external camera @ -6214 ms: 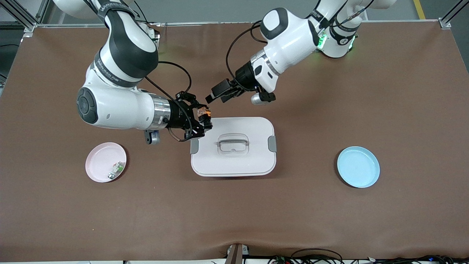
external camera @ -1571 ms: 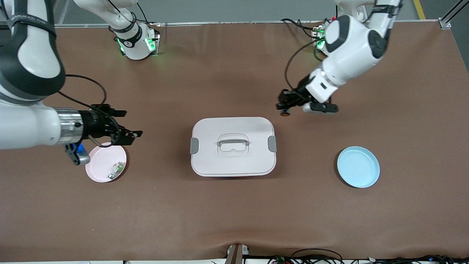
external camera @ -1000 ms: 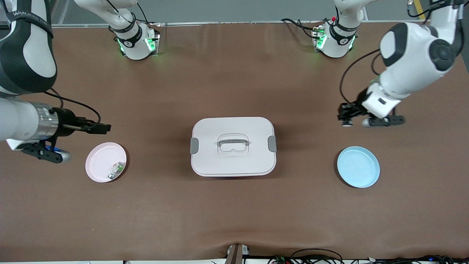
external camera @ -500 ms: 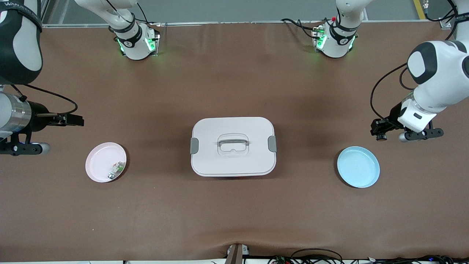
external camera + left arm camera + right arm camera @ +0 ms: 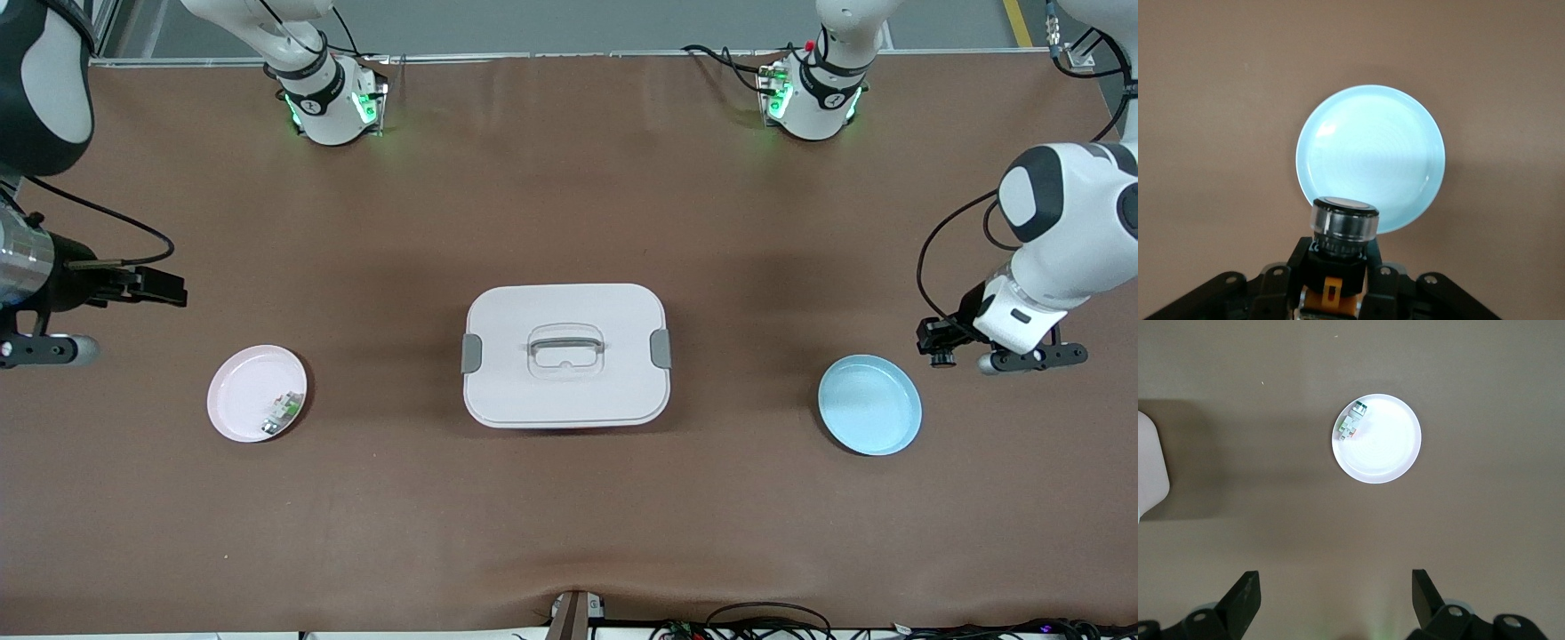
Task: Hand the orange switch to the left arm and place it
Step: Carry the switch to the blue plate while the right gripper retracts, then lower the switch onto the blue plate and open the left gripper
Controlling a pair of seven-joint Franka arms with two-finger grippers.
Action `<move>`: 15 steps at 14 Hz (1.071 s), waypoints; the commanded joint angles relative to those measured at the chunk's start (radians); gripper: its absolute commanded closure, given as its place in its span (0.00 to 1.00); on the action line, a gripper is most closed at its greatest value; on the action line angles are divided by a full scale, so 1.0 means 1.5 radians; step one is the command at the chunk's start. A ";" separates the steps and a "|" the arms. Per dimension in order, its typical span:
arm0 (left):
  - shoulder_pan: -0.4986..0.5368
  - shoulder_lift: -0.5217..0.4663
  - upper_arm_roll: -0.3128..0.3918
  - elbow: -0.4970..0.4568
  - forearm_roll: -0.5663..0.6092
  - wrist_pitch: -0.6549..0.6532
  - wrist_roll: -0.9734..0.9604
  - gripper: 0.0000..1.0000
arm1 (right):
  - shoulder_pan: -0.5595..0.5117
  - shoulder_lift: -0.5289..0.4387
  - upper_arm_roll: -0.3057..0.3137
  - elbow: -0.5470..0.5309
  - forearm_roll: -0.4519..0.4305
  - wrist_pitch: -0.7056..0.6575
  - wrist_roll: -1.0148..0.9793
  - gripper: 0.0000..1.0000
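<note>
The orange switch (image 5: 1341, 243) is a small black cylinder with an orange body and a clear metallic end, and it also shows in the front view (image 5: 940, 357). My left gripper (image 5: 939, 341) is shut on it, up over the bare table beside the blue plate (image 5: 869, 404). In the left wrist view my left gripper (image 5: 1336, 283) holds the switch with its end pointing at the blue plate (image 5: 1371, 150). My right gripper (image 5: 165, 286) is open and empty, over the table beside the pink plate (image 5: 249, 400). Its fingers (image 5: 1245, 600) stand wide apart. The white box (image 5: 516, 391) stands mid-table between the plates.
A small green-and-white part (image 5: 283, 411) lies in the pink plate, and it also shows in the right wrist view (image 5: 1351, 425) on the plate (image 5: 1388, 450). A corner of the box (image 5: 1150, 470) shows at that view's edge. Both arm bases (image 5: 329, 98) stand along the table's top edge.
My left arm carried the switch from beside the box toward its end of the table, to beside the blue plate. My right arm drew back, open, toward its own end.
</note>
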 commanded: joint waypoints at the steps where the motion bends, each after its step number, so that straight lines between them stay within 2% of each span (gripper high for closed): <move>1: 0.003 0.055 -0.008 0.038 0.074 0.030 -0.090 0.94 | -0.018 -0.039 0.002 -0.004 -0.002 0.002 0.026 0.00; 5: -0.015 0.109 -0.009 0.092 0.128 0.031 -0.274 0.94 | -0.060 -0.049 0.004 -0.004 0.036 0.000 0.039 0.00; 7: -0.032 0.134 -0.009 0.116 0.127 0.033 -0.385 0.94 | -0.062 -0.049 0.003 -0.004 0.038 0.000 0.038 0.00; 10: -0.042 0.144 -0.005 0.120 0.121 0.041 -0.492 0.93 | -0.066 -0.071 0.002 -0.026 0.035 -0.017 0.038 0.00; 13: -0.103 0.157 0.067 0.116 0.117 0.046 -0.576 0.93 | -0.078 -0.102 0.004 -0.075 0.038 -0.003 0.037 0.00; 15: -0.190 0.164 0.155 0.115 0.110 0.051 -0.651 0.93 | -0.078 -0.107 0.004 -0.075 0.040 0.001 0.038 0.00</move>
